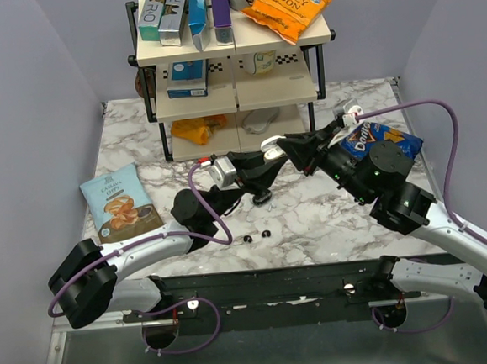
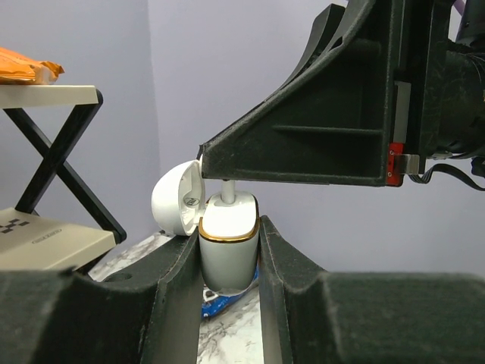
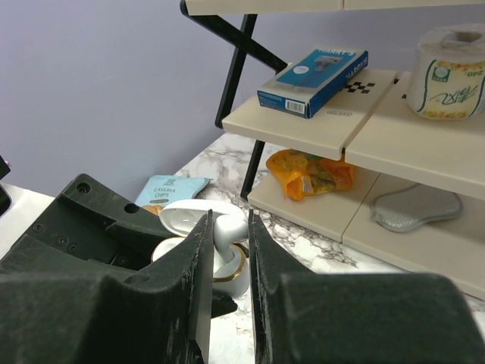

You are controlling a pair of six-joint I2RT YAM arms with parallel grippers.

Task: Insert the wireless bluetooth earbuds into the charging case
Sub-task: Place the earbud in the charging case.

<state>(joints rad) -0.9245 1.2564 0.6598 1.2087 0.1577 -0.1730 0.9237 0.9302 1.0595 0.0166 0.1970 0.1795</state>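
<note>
Left tool holds charging case; marbled table, lilac walls.

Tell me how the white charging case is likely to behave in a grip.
The charging case looks smooth and glossy, so it may slip in the left gripper. Its hard shell probably won't flex. The open lid sticks out sideways, likely the fragile part.

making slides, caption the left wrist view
Left hand holds the white gold-rimmed charging case, lid open, as the right hand seats a white earbud.
</note>
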